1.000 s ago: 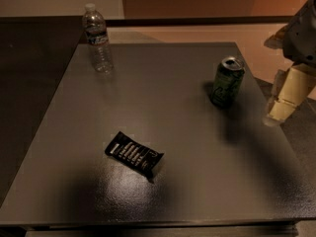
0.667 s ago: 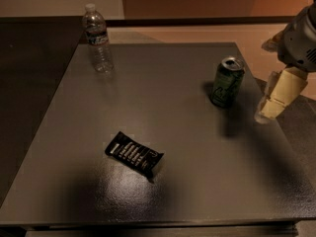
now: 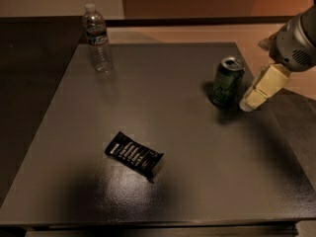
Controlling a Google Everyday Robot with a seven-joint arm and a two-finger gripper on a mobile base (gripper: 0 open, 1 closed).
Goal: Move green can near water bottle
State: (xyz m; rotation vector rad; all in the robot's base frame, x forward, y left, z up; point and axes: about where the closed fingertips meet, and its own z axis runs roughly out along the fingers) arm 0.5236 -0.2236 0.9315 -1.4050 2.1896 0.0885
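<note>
Right now the dark green metal drink can with its silver top stands upright in the right part of the frame, on the flat dark grey table. Just beside it, on its right, hangs the robot's cream-tipped gripper — its jaws are wide apart. Well apart from the can, in the upper left, stands the clear ribbed plastic water bottle with a white cap. A flat black snack packet lies below centre — away from both.
</note>
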